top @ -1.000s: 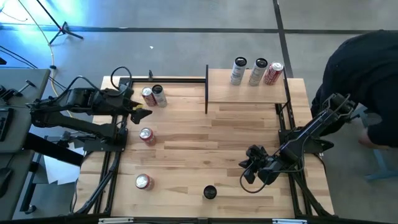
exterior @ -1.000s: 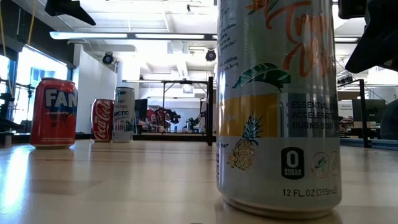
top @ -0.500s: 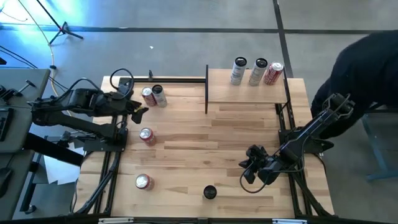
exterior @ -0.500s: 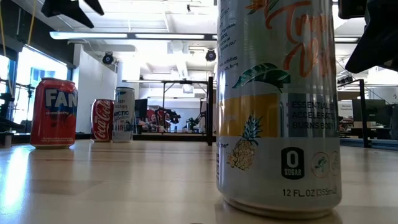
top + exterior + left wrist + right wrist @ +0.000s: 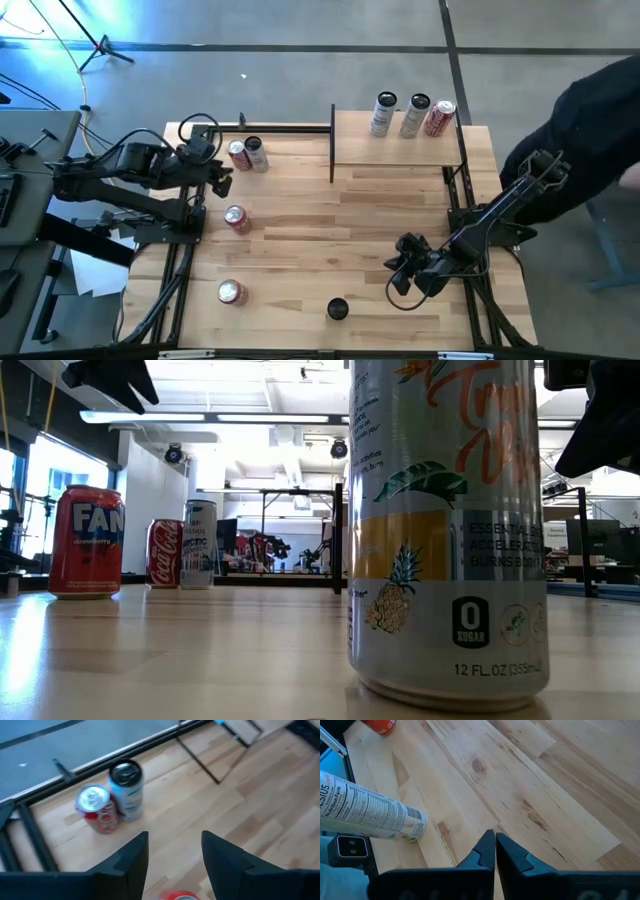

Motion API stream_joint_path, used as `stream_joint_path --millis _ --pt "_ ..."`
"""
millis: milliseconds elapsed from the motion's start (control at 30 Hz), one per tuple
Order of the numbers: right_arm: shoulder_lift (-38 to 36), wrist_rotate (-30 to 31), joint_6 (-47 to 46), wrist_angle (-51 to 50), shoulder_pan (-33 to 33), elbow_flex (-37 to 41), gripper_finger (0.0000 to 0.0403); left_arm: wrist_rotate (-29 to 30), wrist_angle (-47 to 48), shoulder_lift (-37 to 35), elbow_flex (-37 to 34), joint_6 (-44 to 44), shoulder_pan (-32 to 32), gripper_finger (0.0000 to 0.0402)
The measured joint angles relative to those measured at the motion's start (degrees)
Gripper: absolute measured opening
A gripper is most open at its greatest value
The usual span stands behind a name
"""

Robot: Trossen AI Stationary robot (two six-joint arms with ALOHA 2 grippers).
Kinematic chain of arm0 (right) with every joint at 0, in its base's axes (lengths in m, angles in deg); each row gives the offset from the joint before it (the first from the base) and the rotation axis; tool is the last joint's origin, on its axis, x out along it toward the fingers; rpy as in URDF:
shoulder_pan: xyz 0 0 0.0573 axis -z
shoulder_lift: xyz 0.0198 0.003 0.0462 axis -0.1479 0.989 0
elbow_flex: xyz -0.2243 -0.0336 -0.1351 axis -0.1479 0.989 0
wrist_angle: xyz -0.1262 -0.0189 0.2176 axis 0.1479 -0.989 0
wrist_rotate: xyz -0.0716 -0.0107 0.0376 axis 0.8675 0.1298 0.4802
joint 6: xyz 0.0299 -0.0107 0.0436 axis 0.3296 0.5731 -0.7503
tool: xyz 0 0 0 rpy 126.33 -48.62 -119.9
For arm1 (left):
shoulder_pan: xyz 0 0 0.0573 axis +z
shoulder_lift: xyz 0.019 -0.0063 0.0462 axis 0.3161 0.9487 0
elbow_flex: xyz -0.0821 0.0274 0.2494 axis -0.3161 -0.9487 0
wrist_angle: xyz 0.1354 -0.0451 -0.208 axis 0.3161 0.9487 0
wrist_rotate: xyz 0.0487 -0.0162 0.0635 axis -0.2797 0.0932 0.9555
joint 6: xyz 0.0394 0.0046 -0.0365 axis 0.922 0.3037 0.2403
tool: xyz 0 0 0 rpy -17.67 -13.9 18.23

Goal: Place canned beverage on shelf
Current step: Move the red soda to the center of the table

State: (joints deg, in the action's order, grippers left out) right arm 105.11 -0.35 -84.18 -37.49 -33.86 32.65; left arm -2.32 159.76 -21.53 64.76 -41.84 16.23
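Three cans (image 5: 414,115) stand on the shelf (image 5: 395,152) at the far right. On the table stand a red cola can (image 5: 96,807) and a silver can (image 5: 125,787) side by side, a red can (image 5: 236,218), another red can (image 5: 231,292) and a tall pineapple-print can (image 5: 445,530). My left gripper (image 5: 175,852) hovers near the table's left edge, above and short of the pair. It slants down, open by a narrow gap with nothing in it. My right gripper (image 5: 495,850) is shut and empty over the near right of the table.
The shelf's black posts and frame (image 5: 332,140) rise at the far middle. A black rail (image 5: 270,128) runs along the far edge behind the pair of cans. A person in dark clothing (image 5: 590,110) stands beyond the table's right edge. Bare wood lies in the table's middle.
My left gripper has turned at the wrist and tipped further down while staying over the table's left side. Its fingers have drawn closer together. The person at the right has shifted. No can has moved.
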Motion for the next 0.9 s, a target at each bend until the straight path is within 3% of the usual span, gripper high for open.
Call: stream_joint_path --millis 300,400,500,700,900 --pt "0.0 0.0 0.0 0.0 0.0 0.0 0.0 -0.8 6.7 0.9 0.0 -1.1 1.3 0.0161" --pt "0.0 0.0 0.0 0.0 0.0 0.0 0.0 -1.7 6.2 0.9 0.0 3.4 3.8 0.0161" --pt "0.0 0.0 0.0 0.0 0.0 0.0 0.0 -3.2 4.4 0.9 0.0 9.8 8.0 0.0161" --pt "0.0 0.0 0.0 0.0 0.0 0.0 0.0 -12.8 -0.1 2.3 0.0 24.6 19.5 0.0161" --pt "0.0 0.0 0.0 0.0 0.0 0.0 0.0 -20.1 -1.1 8.8 0.0 37.2 32.2 0.0161"
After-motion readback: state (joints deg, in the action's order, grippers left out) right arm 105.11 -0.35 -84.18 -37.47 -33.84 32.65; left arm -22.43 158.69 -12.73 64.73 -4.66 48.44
